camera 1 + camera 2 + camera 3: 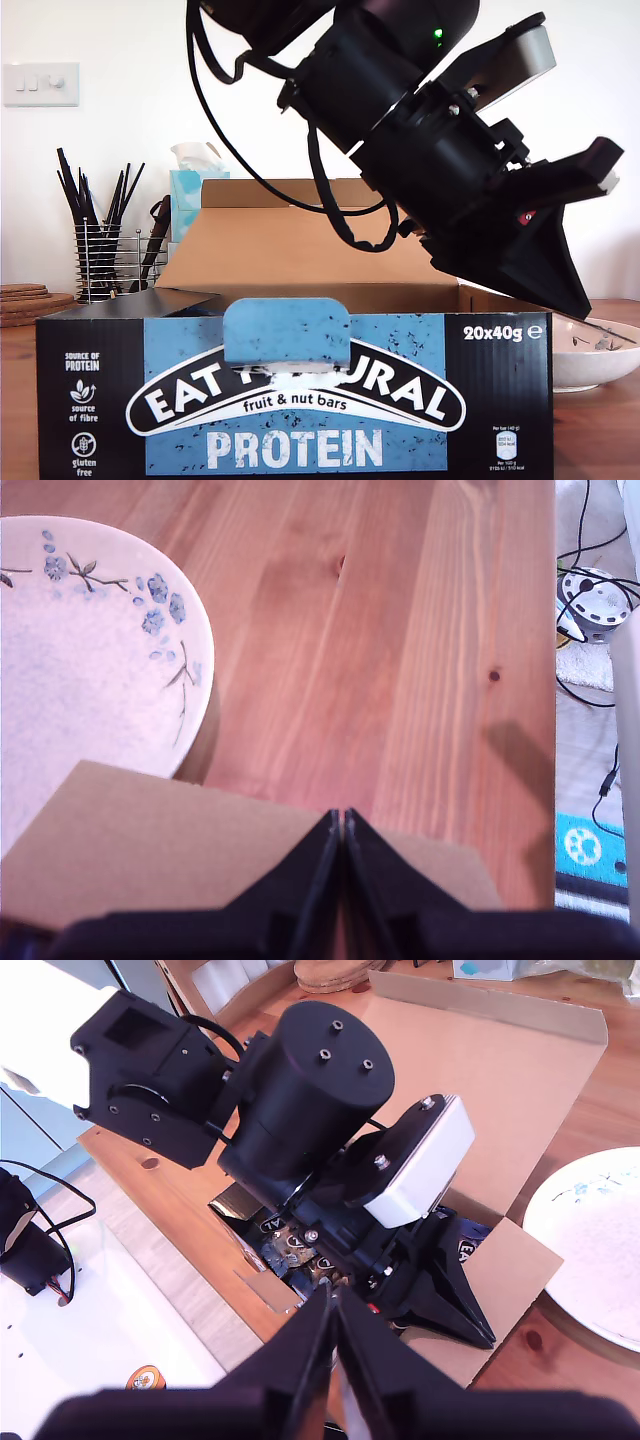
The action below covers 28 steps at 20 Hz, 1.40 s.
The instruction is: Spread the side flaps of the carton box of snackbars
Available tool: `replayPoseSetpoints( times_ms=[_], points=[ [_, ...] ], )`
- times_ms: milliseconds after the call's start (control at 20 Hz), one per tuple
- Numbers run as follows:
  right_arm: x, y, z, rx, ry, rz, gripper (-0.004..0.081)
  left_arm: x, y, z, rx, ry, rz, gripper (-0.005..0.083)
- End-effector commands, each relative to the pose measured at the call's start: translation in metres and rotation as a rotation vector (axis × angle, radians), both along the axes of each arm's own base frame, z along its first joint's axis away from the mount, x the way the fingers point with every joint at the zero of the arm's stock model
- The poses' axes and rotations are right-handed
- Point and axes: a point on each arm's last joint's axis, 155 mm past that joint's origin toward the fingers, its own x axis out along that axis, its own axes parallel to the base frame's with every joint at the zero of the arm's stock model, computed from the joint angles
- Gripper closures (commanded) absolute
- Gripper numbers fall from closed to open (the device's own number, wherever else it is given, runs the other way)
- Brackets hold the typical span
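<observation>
The carton box of snackbars (290, 400) stands open at 6 o'clock in the exterior view.

1. My first gripper (343, 818) is clenched, jaws tip to tip and empty, resting on the brown side flap (150, 860) at the carton's 3 o'clock end.
2. Press outward and down in 1 smooth arc. Stop short of the bowl (90, 660) just beyond.
3. My second gripper (333, 1305), also clenched on nothing, hovers above. Judged best held clear.
</observation>
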Motion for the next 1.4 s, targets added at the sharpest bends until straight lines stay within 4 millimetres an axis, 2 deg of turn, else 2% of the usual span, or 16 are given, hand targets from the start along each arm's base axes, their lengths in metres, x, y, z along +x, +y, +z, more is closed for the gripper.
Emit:
replayPoseSetpoints(
  times_ms=[0,150,250,350,550,650,700,800,850,900,950,1000,1350],
  points=[
    [-0.001,0.001,0.003,0.008,-0.009,0.008,0.0783,0.001,0.010,-0.022,0.087,0.023,0.018,0.0795],
    [-0.002,0.002,0.003,0.009,-0.010,0.011,0.0783,0.009,0.012,0.003,0.130,0.030,0.065,0.0795],
    [-0.002,0.002,0.003,0.005,-0.015,0.017,0.0783,0.016,0.020,0.024,0.167,0.032,0.132,0.0795],
    [-0.003,0.003,0.003,0.004,-0.017,0.021,0.0783,0.019,0.037,0.035,0.240,0.038,0.187,0.0795],
    [-0.002,0.003,0.003,-0.001,-0.024,0.024,0.0783,0.010,0.078,0.041,0.399,0.159,0.259,0.0764],
    [-0.001,0.003,0.005,0.001,-0.033,0.024,0.0783,0.004,0.095,0.040,0.466,0.202,0.286,0.0659],
    [0.000,0.003,0.006,0.003,-0.041,0.025,0.0783,0.005,0.109,0.039,0.514,0.218,0.338,0.0570],
    [0.001,0.003,0.009,0.004,-0.057,0.026,0.0783,0.010,0.138,0.035,0.592,0.259,0.523,0.0465],
    [0.001,0.003,0.009,-0.003,-0.069,0.032,0.0783,0.013,0.151,0.034,0.626,0.263,0.602,0.0361],
    [0.001,0.003,0.009,-0.004,-0.070,0.033,0.0783,0.016,0.164,0.034,0.658,0.259,0.678,0.0202],
    [0.001,0.003,0.009,-0.004,-0.070,0.033,0.0783,0.017,0.172,0.034,0.684,0.241,0.704,0.0097],
    [0.001,0.003,0.009,-0.005,-0.072,0.033,0.0783,0.021,0.178,0.035,0.700,0.215,0.728,0.0056],
    [0.001,0.003,0.009,-0.015,-0.080,0.042,0.0783,0.045,0.215,0.044,0.760,0.042,0.931,0.0057]
  ],
)
